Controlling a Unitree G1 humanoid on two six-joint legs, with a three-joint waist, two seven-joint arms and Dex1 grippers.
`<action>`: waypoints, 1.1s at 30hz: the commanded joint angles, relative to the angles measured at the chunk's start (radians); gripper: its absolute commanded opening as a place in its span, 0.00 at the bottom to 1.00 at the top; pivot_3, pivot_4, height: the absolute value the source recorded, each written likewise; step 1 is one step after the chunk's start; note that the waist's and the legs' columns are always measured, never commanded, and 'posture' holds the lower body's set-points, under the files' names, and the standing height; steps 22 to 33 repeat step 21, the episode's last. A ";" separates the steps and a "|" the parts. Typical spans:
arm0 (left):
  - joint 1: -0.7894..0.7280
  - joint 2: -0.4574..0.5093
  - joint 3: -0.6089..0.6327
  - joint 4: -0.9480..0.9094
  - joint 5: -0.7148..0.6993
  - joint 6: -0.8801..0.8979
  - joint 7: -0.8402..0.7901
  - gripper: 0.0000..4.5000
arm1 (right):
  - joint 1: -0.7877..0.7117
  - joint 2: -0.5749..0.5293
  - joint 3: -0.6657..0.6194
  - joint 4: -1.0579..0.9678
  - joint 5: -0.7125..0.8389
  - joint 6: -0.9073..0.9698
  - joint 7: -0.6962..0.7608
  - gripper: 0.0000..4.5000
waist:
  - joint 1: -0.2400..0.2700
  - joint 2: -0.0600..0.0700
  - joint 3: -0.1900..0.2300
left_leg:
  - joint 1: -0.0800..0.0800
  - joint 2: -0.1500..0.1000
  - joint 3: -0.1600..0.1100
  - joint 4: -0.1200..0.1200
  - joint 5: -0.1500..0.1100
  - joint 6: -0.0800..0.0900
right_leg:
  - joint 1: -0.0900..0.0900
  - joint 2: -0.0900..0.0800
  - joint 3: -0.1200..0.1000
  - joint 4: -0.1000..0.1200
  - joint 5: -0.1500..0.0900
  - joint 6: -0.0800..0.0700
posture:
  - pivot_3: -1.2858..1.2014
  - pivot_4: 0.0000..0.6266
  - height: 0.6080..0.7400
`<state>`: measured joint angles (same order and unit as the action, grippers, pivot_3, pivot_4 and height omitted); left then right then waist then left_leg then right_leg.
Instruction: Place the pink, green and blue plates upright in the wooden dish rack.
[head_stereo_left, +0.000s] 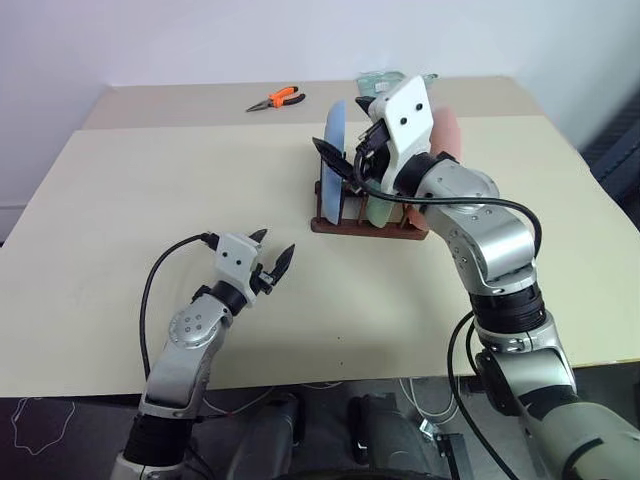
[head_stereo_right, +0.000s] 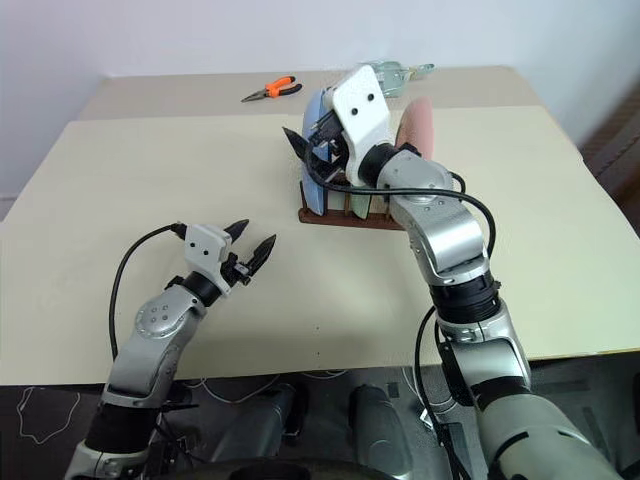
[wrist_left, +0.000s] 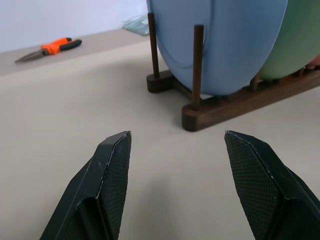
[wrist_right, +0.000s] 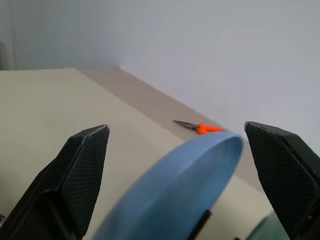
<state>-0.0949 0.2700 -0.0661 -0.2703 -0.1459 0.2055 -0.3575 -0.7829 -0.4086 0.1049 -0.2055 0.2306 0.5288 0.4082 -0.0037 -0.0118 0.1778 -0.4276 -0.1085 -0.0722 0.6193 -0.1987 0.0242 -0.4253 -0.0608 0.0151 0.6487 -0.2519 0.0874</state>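
With all three plates standing in the rack upper centre, right gripper hangs fingers apart above the blue plate rim, left gripper open, lower left.

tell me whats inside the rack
Blue plate, green plate and pink plate stand upright in the rack. The right arm covers most of the green and pink.
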 joint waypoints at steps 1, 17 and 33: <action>-0.005 0.030 0.049 -0.002 0.014 -0.039 0.003 0.67 | 0.069 -0.136 -0.205 -0.107 0.092 -0.074 0.134 0.98 | 0.014 0.000 0.000 | 0.000 0.000 0.000 0.000 0.000 0.000 | 0.000 0.000 0.000 -0.001 0.000 0.000 | 0.52 0.24 0.89; 0.073 0.166 0.171 0.051 0.003 -0.054 -0.066 0.67 | 0.584 -0.313 -0.461 0.108 0.144 -0.180 0.348 0.98 | 0.014 0.003 -0.001 | 0.001 0.004 0.005 0.001 -0.001 0.002 | 0.002 -0.002 -0.001 -0.003 0.000 0.000 | 0.52 0.24 0.89; 0.089 0.142 0.153 0.036 0.009 -0.047 -0.051 0.67 | 0.566 -0.300 -0.396 0.173 0.095 -0.237 0.342 0.98 | 0.016 0.003 -0.002 | 0.001 0.004 0.005 0.001 -0.001 0.002 | 0.002 -0.002 -0.001 -0.003 -0.001 -0.002 | 0.52 0.24 0.89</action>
